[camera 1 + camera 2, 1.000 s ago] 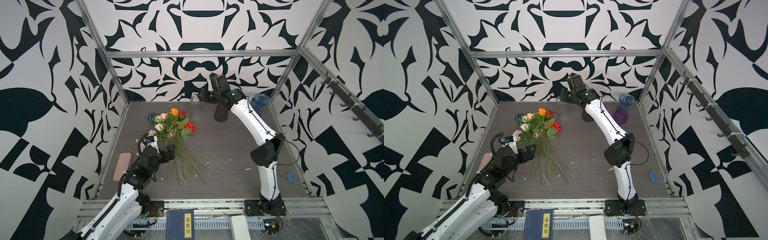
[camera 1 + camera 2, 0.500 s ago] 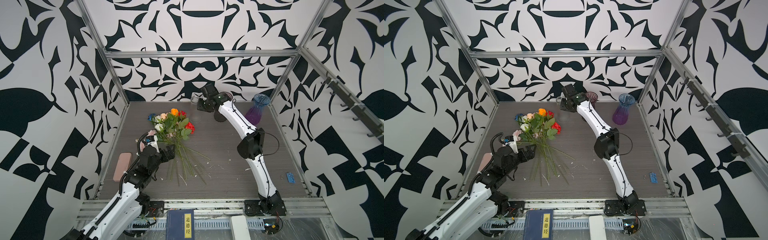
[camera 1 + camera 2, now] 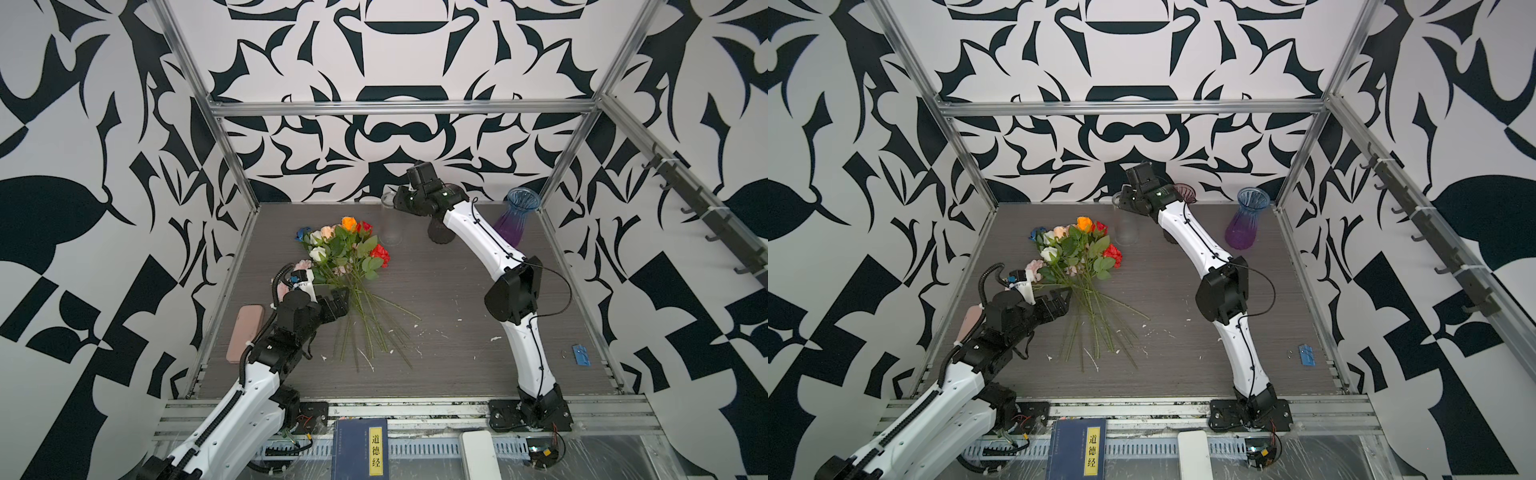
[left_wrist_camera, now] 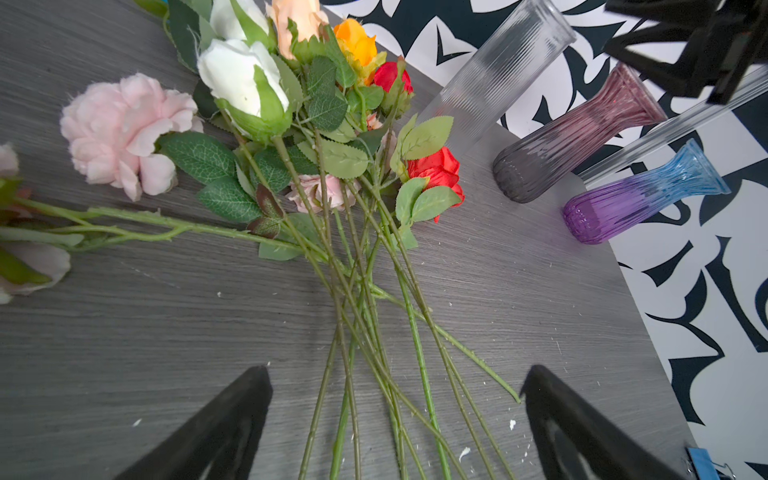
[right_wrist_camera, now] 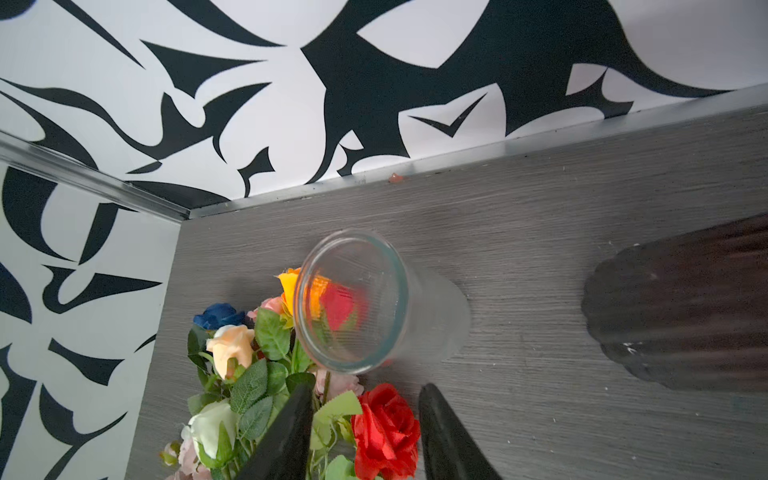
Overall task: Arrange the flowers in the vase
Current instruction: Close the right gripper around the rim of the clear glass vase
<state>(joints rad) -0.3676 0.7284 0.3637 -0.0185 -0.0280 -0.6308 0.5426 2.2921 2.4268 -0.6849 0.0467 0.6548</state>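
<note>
The flowers (image 3: pixel 345 249) (image 3: pixel 1077 249) lie in a loose bunch on the grey table, blooms toward the back and stems fanned toward the front. My left gripper (image 3: pixel 343 303) (image 4: pixel 395 374) hovers open over the stems (image 4: pixel 353 316), holding nothing. A clear ribbed glass vase (image 3: pixel 390 232) (image 5: pixel 353 303) stands upright just behind the blooms. My right gripper (image 3: pixel 395 199) (image 5: pixel 365 392) hangs beside its rim, jaws apart and empty. A red rose (image 5: pixel 382 428) shows far below between them. A smoky dark vase (image 3: pixel 1185 192) and a blue-purple vase (image 3: pixel 515 222) stand further right.
The smoky vase's base (image 3: pixel 438 235) is half hidden behind my right arm. A pink pad (image 3: pixel 246 332) lies by the left rail. A blue clip (image 3: pixel 580 355) lies near the right rail. A blue book (image 3: pixel 359 449) sits on the front frame.
The right arm dipped lower half a second ago and has risen again, its gripper still by the clear vase's rim. The left arm and the flowers have stayed put.
</note>
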